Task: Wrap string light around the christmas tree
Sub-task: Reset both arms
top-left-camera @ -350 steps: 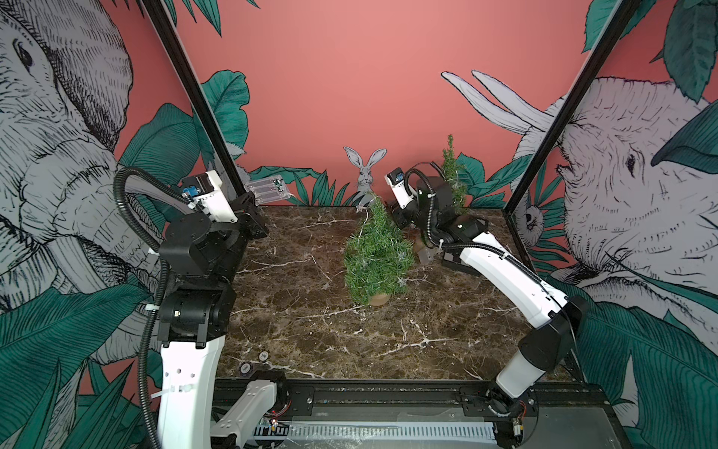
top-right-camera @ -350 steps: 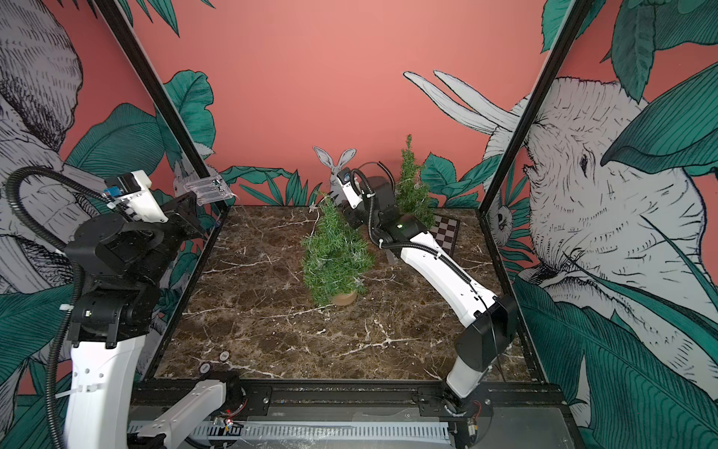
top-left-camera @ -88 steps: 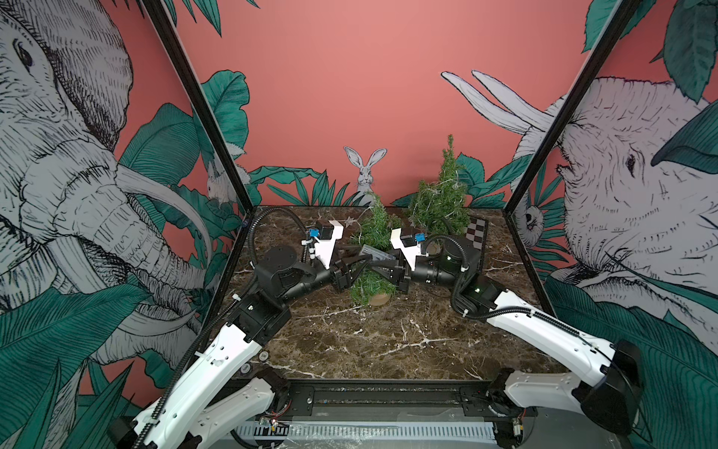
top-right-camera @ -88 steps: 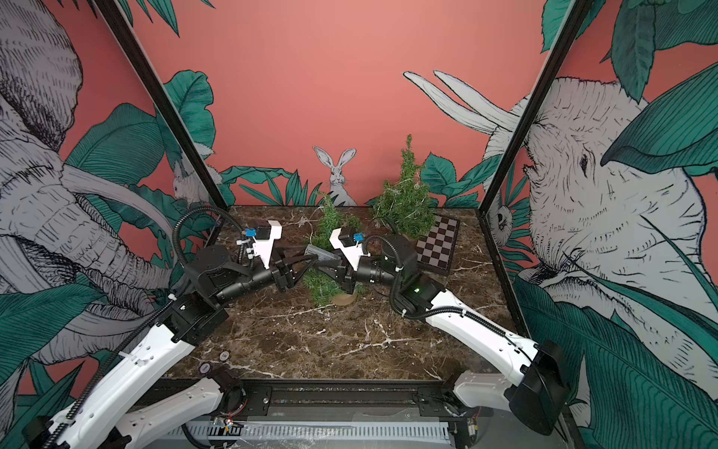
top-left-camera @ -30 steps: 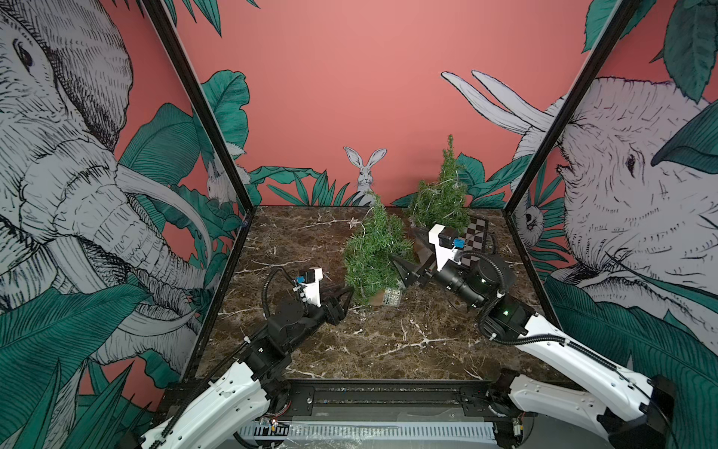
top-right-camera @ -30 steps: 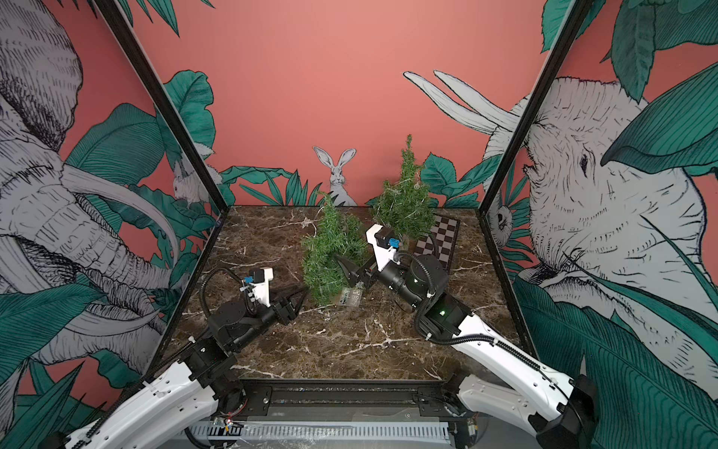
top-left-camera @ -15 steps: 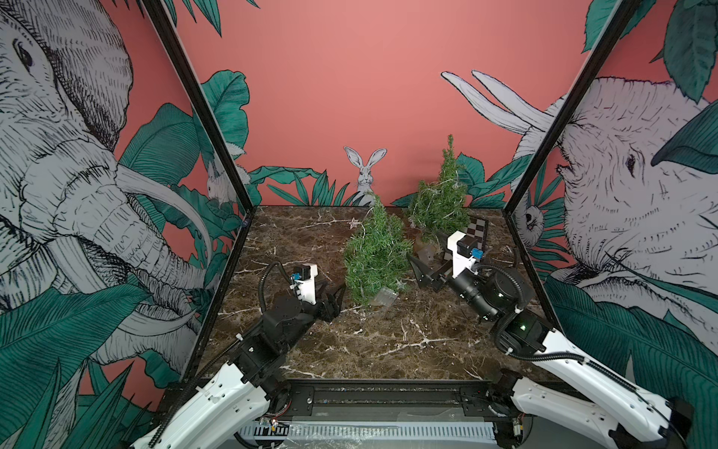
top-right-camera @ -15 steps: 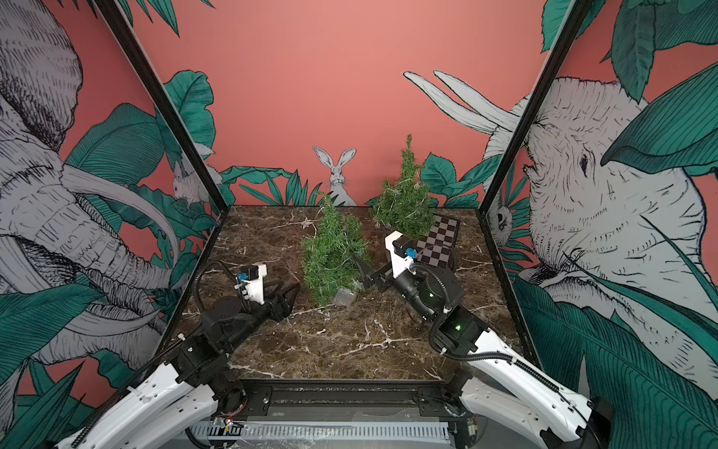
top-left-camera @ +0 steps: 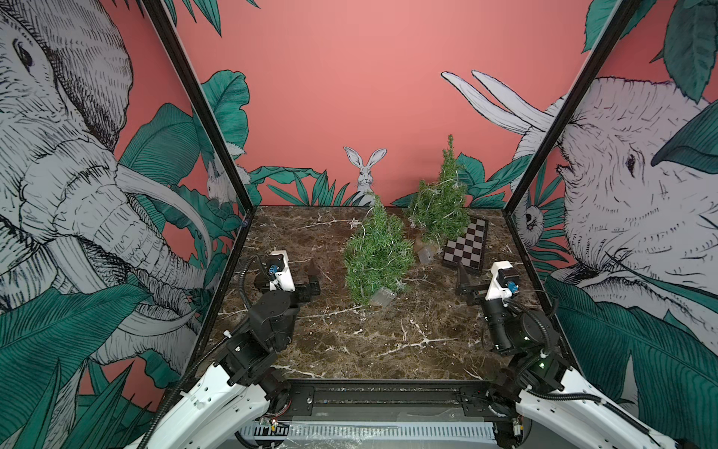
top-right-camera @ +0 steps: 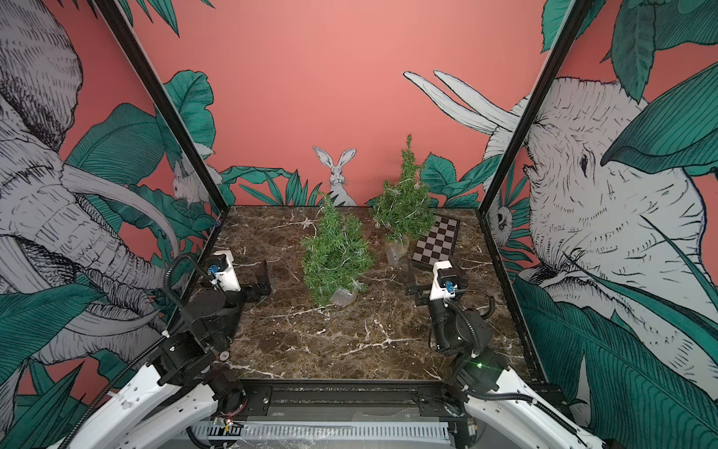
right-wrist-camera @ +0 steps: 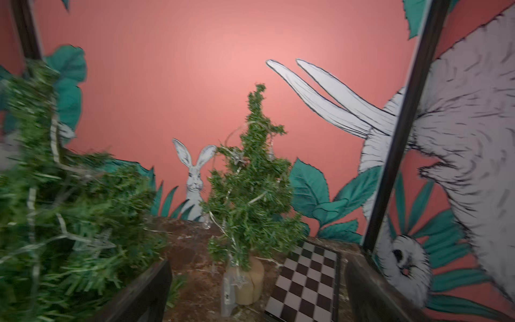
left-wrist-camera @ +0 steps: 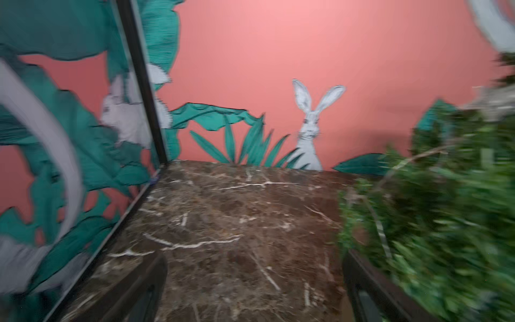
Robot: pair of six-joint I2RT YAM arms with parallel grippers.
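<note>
Evidently finished: left tool [top-left-camera: 311, 276] and right tool [top-left-camera: 464, 280] spread, empty, parked apart at near counter [top-left-camera: 349, 342] edges; string light [top-left-camera: 363, 237] draped around central christmas tree [top-left-camera: 375, 256].

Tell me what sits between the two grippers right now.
In both top views the near tree, strung with lights, stands between the left gripper and the right gripper, with its clear battery box at its foot. Otherwise only marble table.
</note>
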